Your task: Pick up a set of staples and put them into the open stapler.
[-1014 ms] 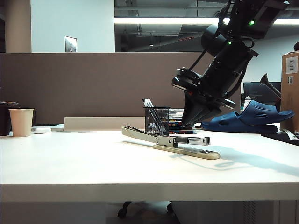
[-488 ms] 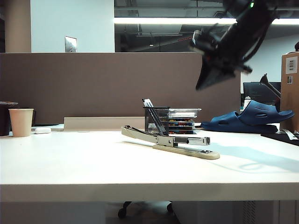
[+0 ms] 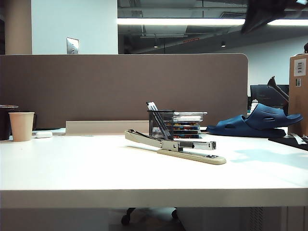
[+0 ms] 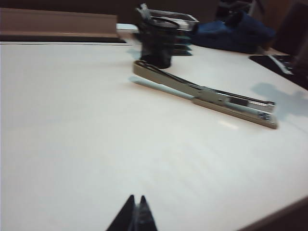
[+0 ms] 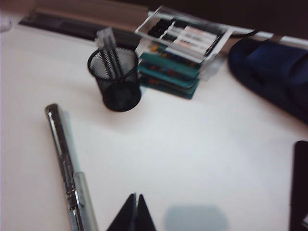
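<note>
Right tool point(image 5: 135, 211) pinched together high above stapler point(image 3: 175, 145); left tool point(image 4: 135, 214) closed.

Both tools are matte black. The left tool point(image 4: 135, 214) ends in two thin, pointed, wedge-shaped fingers pressed together; the right tool point(image 5: 134, 214) looks the same. Its black arm point(image 3: 269, 12) is blurred.

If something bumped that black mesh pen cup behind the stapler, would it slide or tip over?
The mesh pen cup would probably tip rather than slide: it stands tall on a narrow base, and its pens lean to one side. It looks light and mostly empty. The stapler beside it lies flat, likely steadier.
</note>
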